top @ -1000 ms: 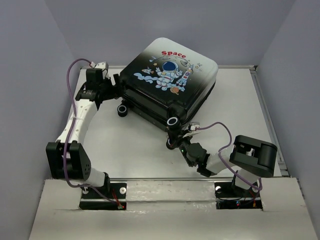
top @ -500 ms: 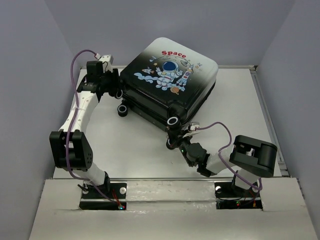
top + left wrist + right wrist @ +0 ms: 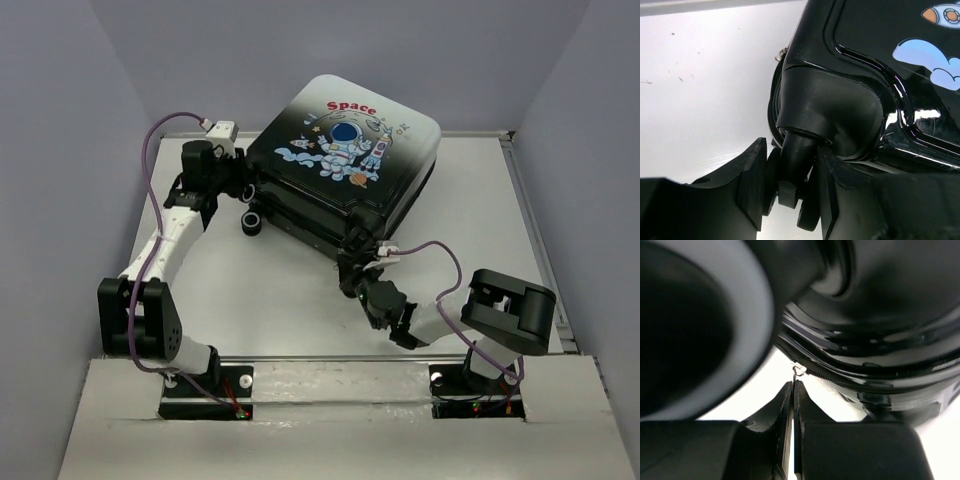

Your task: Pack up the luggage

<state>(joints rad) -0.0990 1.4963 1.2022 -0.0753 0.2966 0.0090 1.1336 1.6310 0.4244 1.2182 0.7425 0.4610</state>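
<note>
1. Top view: above the near edge, looking down over the whole white tabletop (image 3: 260, 290).
2. Left wrist: very close on the black-to-white hard-shell suitcase (image 3: 860, 50), at its far-left wheel housing (image 3: 835, 115).
3. Right wrist: closer still, at the near-corner zipper (image 3: 815, 374); the top view also shows both corners.

- This is a robotics lab test cell, not a lived-in room. Plain grey walls (image 3: 60, 120) box in a bare white tabletop (image 3: 270, 290) on three sides.
- The left arm (image 3: 165, 235) and the right arm (image 3: 500, 310) are bolted side by side by a metal rail (image 3: 330, 375) at the tabletop's near edge.
- Purple cables (image 3: 152, 175) run exposed along both arms.
- The luggage (image 3: 340, 150) lies on the tabletop, viewed from a camera fixed overhead and one on each wrist.
</note>
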